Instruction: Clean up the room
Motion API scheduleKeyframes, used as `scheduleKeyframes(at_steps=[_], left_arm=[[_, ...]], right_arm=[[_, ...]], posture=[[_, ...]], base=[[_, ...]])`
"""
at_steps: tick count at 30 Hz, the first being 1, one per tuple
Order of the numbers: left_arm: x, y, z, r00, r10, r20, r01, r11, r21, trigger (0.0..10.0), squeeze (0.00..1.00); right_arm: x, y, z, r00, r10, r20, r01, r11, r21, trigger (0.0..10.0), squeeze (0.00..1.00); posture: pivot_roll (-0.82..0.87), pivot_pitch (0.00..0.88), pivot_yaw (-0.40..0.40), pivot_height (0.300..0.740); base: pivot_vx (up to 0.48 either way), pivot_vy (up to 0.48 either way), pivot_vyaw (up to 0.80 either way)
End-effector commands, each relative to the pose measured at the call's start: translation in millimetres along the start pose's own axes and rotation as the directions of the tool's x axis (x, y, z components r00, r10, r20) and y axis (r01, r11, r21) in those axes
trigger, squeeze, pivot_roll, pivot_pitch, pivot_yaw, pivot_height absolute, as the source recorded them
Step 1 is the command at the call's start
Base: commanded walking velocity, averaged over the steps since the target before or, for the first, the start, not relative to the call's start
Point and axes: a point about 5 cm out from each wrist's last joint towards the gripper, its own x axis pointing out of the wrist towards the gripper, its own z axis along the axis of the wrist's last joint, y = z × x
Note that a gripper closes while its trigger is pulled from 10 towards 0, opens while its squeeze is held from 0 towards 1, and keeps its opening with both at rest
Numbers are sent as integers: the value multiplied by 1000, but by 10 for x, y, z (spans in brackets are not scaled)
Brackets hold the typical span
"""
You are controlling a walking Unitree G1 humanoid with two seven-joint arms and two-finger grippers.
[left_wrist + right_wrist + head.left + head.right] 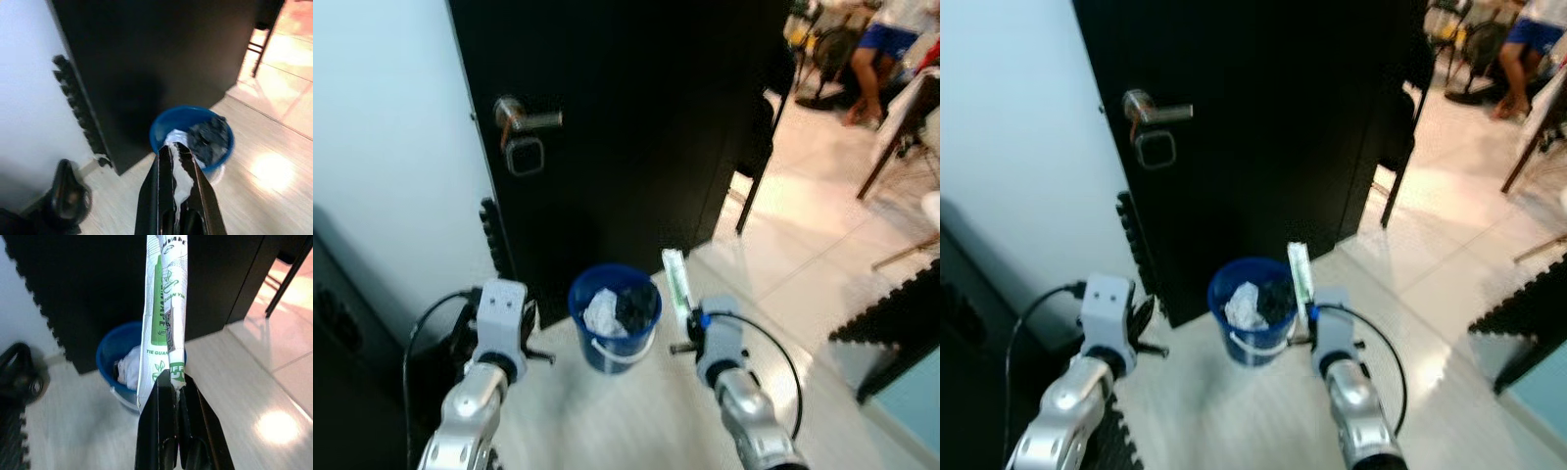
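A blue bucket stands on the pale floor in front of a black door, with crumpled white paper and something dark inside it. My right gripper is shut on the lower end of a flat white-and-green packet, which stands upright just right of the bucket's rim. My left gripper hangs a little left of the bucket, pointing at it. Its fingers are shut on a thin white scrap of paper.
The black door with a silver handle rises right behind the bucket. A white wall lies to the left, with black foam mat edges beside it. To the right a tiled floor shows chair legs and a seated person.
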Motion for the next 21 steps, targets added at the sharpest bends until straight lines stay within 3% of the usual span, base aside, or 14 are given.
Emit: scheduleKeyframes(at_steps=[1,21], left_arm=[[-16,25,-19,1000,4,-11,-4,1000,1,10000,0],[-16,16,-16,1000,-2,-10,2,1000,-8,10000,0]], right_arm=[[-10,54,-39,1000,13,-9,-13,1000,16,10000,0],[-3,43,-43,1000,11,-14,-10,1000,16,10000,0]], posture=[[127,57,-63,740],[126,58,-67,740]], base=[[394,0,0],[404,0,0]])
